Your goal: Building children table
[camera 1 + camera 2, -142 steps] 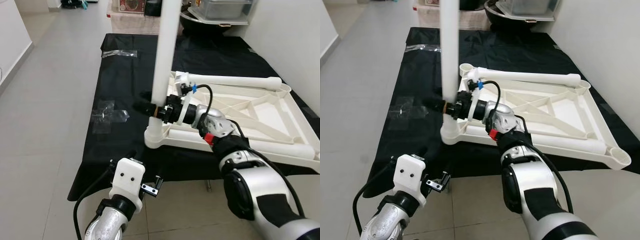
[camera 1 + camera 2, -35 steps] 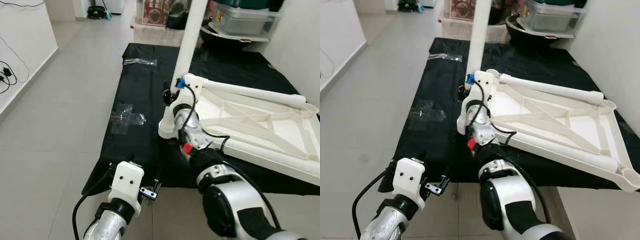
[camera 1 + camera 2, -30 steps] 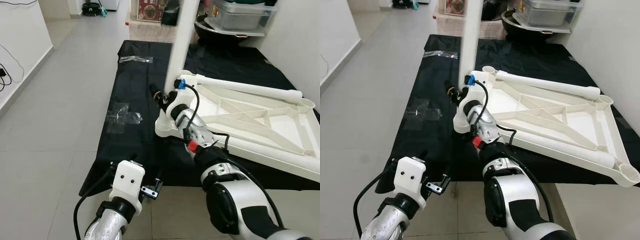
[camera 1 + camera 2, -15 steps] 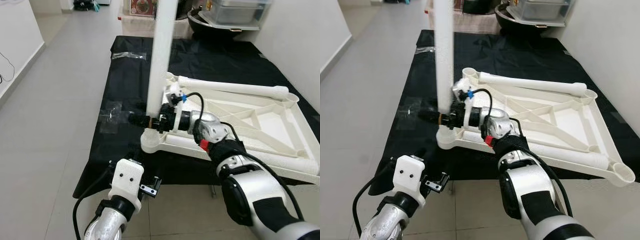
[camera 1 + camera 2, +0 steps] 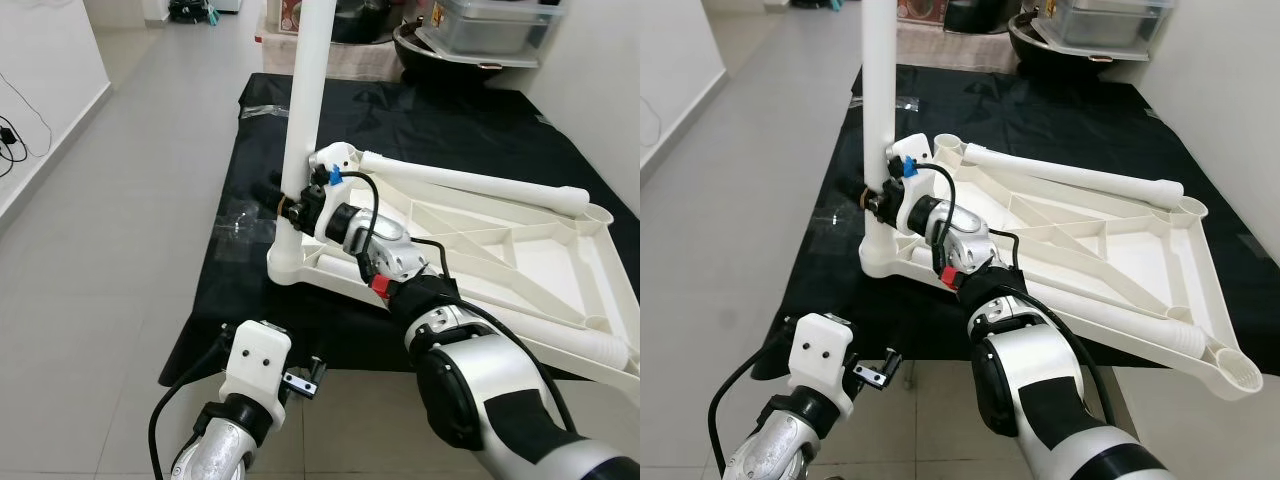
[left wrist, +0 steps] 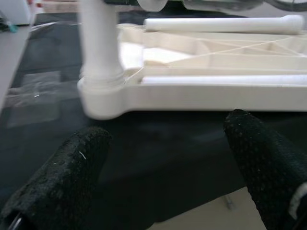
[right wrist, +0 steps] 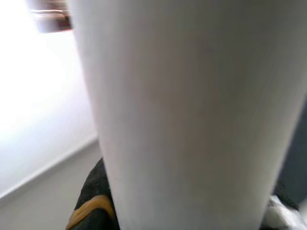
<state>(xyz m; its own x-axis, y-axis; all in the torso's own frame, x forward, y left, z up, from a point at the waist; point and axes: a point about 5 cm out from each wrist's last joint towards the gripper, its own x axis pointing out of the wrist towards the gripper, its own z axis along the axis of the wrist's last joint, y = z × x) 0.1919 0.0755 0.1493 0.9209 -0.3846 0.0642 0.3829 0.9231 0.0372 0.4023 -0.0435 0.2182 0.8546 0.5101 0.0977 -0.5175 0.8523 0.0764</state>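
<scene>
Right gripper (image 5: pixel 289 208) clamped on the tall white plastic table leg (image 5: pixel 303 100).
The leg stands upright in the near-left corner socket of the overturned white plastic tabletop (image 5: pixel 500 255) on the black cloth (image 5: pixel 260 150). Left gripper (image 6: pixel 168 158) hangs wide open, near the cloth's near edge.

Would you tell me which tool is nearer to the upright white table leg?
Right. The right tool is clamped on the upright table leg just above its corner socket; the left tool hangs open below, off the black cloth's near edge.
</scene>
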